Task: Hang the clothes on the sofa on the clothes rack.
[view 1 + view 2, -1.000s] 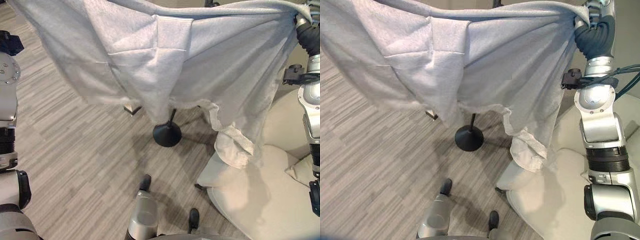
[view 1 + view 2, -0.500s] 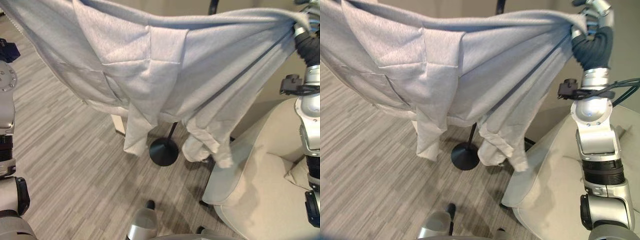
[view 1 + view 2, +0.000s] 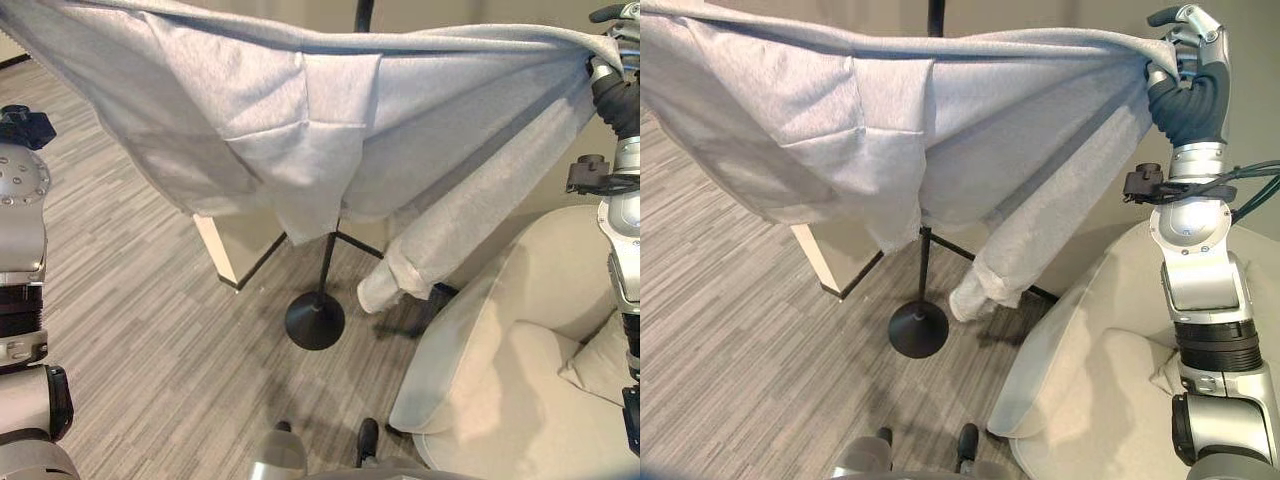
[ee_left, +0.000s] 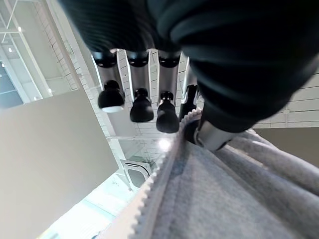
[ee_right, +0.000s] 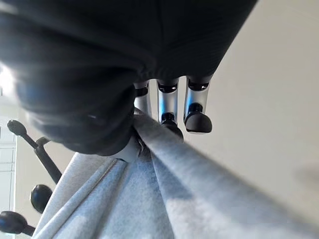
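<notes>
A grey zip jacket (image 3: 300, 130) spans the frame's top, pinched at each end by the right hand (image 3: 1185, 50) and left hand (image 4: 149, 99), hiding most of the clothes rack (image 3: 318, 300).

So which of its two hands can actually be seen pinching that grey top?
The right hand, raised at the grey top's far corner, fingers curled on the cloth.

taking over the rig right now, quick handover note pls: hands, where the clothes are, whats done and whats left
Left hand: pinching the zipper edge of the grey sweatshirt.
Right hand: shut on the sweatshirt's other end, raised high.
The sweatshirt is off the sofa, stretched between both hands, one sleeve dangling.
The clothes rack stands just behind it.
Done: pickup and lift.
Left: drape it on a rack hook, then let go.
</notes>
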You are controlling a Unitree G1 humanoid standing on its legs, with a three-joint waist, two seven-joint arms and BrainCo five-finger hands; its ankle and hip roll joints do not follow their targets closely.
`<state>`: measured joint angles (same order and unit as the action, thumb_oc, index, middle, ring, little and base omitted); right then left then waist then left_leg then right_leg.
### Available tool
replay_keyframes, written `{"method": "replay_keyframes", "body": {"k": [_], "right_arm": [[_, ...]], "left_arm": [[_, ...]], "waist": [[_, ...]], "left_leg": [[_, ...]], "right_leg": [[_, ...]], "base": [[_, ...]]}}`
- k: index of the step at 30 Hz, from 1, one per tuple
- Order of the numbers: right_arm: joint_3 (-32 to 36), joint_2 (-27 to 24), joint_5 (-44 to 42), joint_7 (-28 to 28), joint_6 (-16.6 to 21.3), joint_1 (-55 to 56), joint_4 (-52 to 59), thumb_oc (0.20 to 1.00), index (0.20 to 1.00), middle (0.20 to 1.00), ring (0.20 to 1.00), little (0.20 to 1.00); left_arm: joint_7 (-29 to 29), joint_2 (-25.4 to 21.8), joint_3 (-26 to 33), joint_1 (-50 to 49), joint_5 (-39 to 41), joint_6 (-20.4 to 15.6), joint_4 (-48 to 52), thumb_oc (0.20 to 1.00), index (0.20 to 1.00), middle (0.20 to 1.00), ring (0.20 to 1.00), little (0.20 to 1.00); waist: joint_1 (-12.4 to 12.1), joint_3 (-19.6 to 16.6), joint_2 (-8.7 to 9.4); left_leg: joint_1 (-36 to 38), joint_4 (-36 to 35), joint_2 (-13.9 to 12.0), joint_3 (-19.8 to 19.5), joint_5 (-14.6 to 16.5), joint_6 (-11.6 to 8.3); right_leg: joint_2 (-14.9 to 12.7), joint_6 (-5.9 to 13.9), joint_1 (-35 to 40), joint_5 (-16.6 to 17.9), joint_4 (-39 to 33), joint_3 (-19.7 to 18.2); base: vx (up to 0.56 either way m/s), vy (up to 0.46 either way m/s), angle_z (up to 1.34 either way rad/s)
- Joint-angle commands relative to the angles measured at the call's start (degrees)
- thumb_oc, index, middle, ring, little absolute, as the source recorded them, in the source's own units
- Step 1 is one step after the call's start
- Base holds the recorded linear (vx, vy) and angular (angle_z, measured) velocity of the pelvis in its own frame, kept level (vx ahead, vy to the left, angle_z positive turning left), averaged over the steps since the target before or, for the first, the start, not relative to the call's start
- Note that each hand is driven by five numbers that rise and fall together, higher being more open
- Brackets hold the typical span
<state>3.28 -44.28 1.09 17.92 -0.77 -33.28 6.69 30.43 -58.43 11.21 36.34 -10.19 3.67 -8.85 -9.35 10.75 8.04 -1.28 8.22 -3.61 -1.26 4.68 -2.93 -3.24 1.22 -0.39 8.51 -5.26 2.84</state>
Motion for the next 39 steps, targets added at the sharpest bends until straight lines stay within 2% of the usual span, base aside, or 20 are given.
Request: {"method": "replay_keyframes", "body": {"k": [1, 5, 13, 17, 20, 21, 22, 24, 26, 28, 32, 39], "right_arm": [[4.9, -1.3, 0.2, 1.5, 1.4, -1.5, 2.4, 0.200, 0.200, 0.200, 0.200, 0.200], [6.7, 1.2, 2.0, 1.1, 1.7, 0.6, 4.7, 0.200, 0.200, 0.200, 0.200, 0.200], [6.7, 1.1, 3.7, 1.4, 1.6, 0.0, 7.0, 0.200, 0.200, 0.200, 0.200, 0.200], [2.2, -4.5, 2.8, 2.5, 1.5, -5.6, 1.8, 0.200, 0.200, 0.200, 0.200, 0.200], [-9.1, -14.6, 1.6, 3.3, 0.2, -15.6, -11.1, 0.200, 0.200, 0.200, 0.200, 0.200], [-25.5, -21.6, 2.4, 2.2, -0.4, -28.6, -21.8, 0.200, 0.200, 0.200, 0.200, 0.200], [-35.1, -23.6, 1.6, 1.8, -0.4, -37.4, -28.0, 0.200, 0.200, 0.200, 0.200, 0.200], [-42.5, -24.1, 1.5, 1.5, -0.7, -43.4, -33.2, 0.200, 0.200, 0.200, 0.200, 0.200], [-50.0, -23.2, 0.4, 0.4, -0.6, -49.7, -38.5, 0.200, 0.200, 0.200, 0.200, 0.200], [-59.0, -20.0, 0.0, -0.2, -0.9, -58.4, -48.3, 0.200, 0.200, 0.200, 0.200, 0.200], [-61.7, -16.2, 0.3, -1.3, -1.6, -61.1, -54.7, 0.200, 0.200, 0.200, 0.200, 0.200], [-59.5, -13.4, 1.1, -2.6, -1.5, -58.0, -57.9, 0.200, 0.200, 0.200, 0.200, 0.200]], "left_arm": [[1.5, -0.8, 2.6, 0.5, -1.4, -1.1, 0.4, 0.200, 0.200, 0.200, 0.200, 0.200], [2.3, 0.3, 5.7, -2.1, -1.5, -1.1, 1.7, 0.200, 0.200, 0.200, 0.200, 0.200], [3.9, 0.6, 9.1, -3.8, -1.6, -0.9, 2.2, 0.200, 0.200, 0.200, 0.200, 0.200], [4.7, -4.1, 6.0, 0.3, 0.1, -1.4, -2.4, 0.200, 0.200, 0.200, 0.200, 0.200], [5.2, -11.8, -3.8, 9.5, 3.1, -1.9, -11.7, 0.200, 0.200, 0.200, 0.200, 0.200], [5.2, -17.4, -17.2, 21.5, 4.0, -1.9, -18.9, 0.200, 0.200, 0.200, 0.200, 0.200], [4.9, -18.1, -27.5, 30.9, 5.5, -2.4, -24.4, 0.200, 0.200, 0.200, 0.200, 0.200], [4.5, -17.5, -34.6, 37.7, 6.5, -2.4, -28.0, 0.200, 0.200, 0.200, 0.200, 0.200], [3.9, -16.2, -46.0, 48.7, 7.9, -2.5, -33.4, 0.200, 0.200, 0.200, 0.200, 0.200], [2.4, -12.5, -62.0, 63.7, 9.2, -2.3, -41.3, 0.200, 0.200, 0.200, 0.200, 0.200], [-0.3, -9.3, -70.3, 69.5, 8.7, -1.8, -46.2, 0.200, 0.200, 0.200, 0.200, 0.200], [-2.4, -7.7, -67.2, 65.1, 7.8, -1.3, -48.6, 0.200, 0.200, 0.200, 0.200, 0.200]], "waist": [[-0.5, -2.7, -3.45], [-0.7, -2.9, -3.44], [-0.7, -3.1, -3.77], [-0.7, -3.4, -3.79], [-0.8, -3.3, -3.47], [-0.6, -2.4, -3.40], [-0.4, -1.5, -3.36], [-0.3, -1.1, -3.24], [-0.4, -0.1, -3.21], [-0.9, 2.3, -2.55], [-1.3, 5.6, -2.04], [-1.5, 9.2, -1.73]], "left_leg": [[4.4, -13.2, -0.9, -0.1, -6.2, 1.93], [4.8, -13.2, -1.4, 0.4, -6.2, 1.67], [5.6, -13.2, -1.5, 0.8, -6.2, 1.34], [5.8, -13.2, -1.5, 0.8, -6.1, 1.17], [6.0, -13.2, -1.3, 0.9, -5.9, 1.04], [6.1, -13.2, -1.3, 1.0, -5.7, 1.01], [6.1, -13.2, -1.3, 1.1, -5.5, 0.95], [6.0, -13.2, -1.2, 1.2, -5.4, 0.94], [5.7, -13.2, -1.1, 1.1, -5.4, 0.95], [4.9, -13.2, -0.9, 0.9, -5.5, 1.03], [3.6, -13.2, -0.9, 0.6, -5.9, 1.03], [2.2, -13.2, -0.6, 0.4, -5.9, 1.08]], "right_leg": [[-3.8, 1.10, 3.6, -4.2, 0.3, 0.9], [-4.1, 1.26, 4.3, -4.1, 0.3, 1.0], [-4.5, 1.44, 4.8, -4.1, 0.3, 0.8], [-4.7, 1.56, 5.0, -4.0, 0.3, 0.7], [-4.8, 1.62, 5.2, -4.0, 0.3, 0.6], [-4.8, 1.65, 5.2, -4.0, 0.3, 0.3], [-4.8, 1.62, 5.1, -4.0, 0.3, 0.2], [-4.7, 1.57, 5.0, -4.1, 0.3, 0.2], [-4.7, 1.43, 4.6, -4.1, 0.3, 0.2], [-4.4, 1.30, 3.7, -4.3, 0.3, -0.1], [-4.1, 1.14, 2.4, -4.5, 0.3, -0.4], [-3.8, 1.01, 0.8, -5.0, 0.3, -0.8]], "base": [[0.03, -0.009, 0.10], [0.05, 0.008, 0.06], [0.01, 0.008, -0.01], [0.00, 0.000, 0.00], [0.00, 0.000, 0.00], [0.00, 0.000, 0.00], [0.00, 0.000, 0.00], [0.00, 0.000, 0.00], [-0.01, 0.015, -0.01], [-0.04, 0.047, 0.01], [-0.05, 0.028, 0.01], [-0.04, 0.027, -0.03]]}}
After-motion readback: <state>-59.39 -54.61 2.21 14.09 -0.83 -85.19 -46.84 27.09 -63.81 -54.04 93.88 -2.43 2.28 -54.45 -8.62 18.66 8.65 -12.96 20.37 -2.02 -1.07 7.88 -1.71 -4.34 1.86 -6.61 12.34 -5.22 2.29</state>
